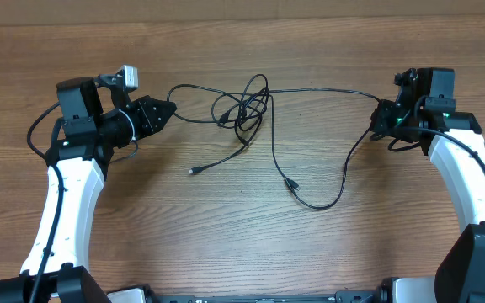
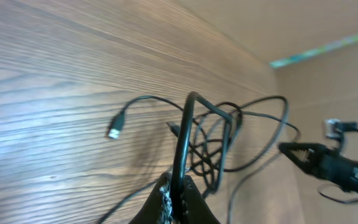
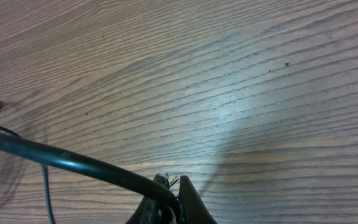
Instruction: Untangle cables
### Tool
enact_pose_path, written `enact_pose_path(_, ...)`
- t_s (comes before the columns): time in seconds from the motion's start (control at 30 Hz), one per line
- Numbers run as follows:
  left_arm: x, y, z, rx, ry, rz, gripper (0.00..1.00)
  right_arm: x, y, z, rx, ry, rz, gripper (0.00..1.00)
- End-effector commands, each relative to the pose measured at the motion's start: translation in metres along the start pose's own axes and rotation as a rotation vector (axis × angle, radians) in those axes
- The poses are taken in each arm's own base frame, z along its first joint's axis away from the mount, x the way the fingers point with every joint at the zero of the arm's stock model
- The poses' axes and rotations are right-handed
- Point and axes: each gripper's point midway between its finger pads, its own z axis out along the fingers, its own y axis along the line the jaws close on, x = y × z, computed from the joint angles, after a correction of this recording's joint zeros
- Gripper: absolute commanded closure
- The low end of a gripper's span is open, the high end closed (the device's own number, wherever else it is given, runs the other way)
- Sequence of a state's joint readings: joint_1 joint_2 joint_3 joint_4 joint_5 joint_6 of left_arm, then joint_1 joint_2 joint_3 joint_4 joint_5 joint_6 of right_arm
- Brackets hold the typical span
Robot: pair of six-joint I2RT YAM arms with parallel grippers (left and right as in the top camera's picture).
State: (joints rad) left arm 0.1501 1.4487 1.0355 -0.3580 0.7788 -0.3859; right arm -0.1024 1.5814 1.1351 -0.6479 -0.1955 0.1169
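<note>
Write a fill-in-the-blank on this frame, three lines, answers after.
1. The left gripper and right gripper are both ____ on the cables.
2. The tangle lies ____ the two grippers.
3. The silver-tipped plug lies on the ____, held by neither gripper.

Answers: shut; between; table
</note>
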Motion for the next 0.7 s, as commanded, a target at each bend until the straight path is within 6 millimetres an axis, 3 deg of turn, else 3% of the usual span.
enact_pose_path(0.0, -0.013, 0.013, -0.007, -0.113, -0.060, 0.014, 0.96, -0.012, 0.003, -0.008, -0.006, -0.038, 0.007, 0.96)
enact_pose_path(0.23, -0.006, 0.058, -0.017, -0.357, -0.098, -0.185, 0.96, -0.012, -0.001, -0.007, 0.016, -0.041, 0.008, 0.96)
enact_pose_path(0.37, -0.003, 0.071, -0.023, -0.430, -0.123, -0.293, 0.96, -0.012, -0.001, -0.007, 0.016, -0.041, 0.008, 0.93)
enact_pose_path(0.43, -0.003, 0.070, -0.022, -0.424, -0.128, -0.321, 0.94, -0.012, -0.001, -0.007, 0.015, -0.040, 0.008, 0.81)
enact_pose_path(0.53, 0.001, 0.060, -0.018, -0.370, -0.099, -0.334, 0.86, -0.011, 0.004, -0.007, -0.009, -0.035, 0.007, 0.44)
enact_pose_path(0.67, 0.008, 0.044, -0.011, -0.287, -0.047, -0.319, 0.78, -0.009, 0.015, -0.008, -0.076, -0.023, 0.005, 0.20)
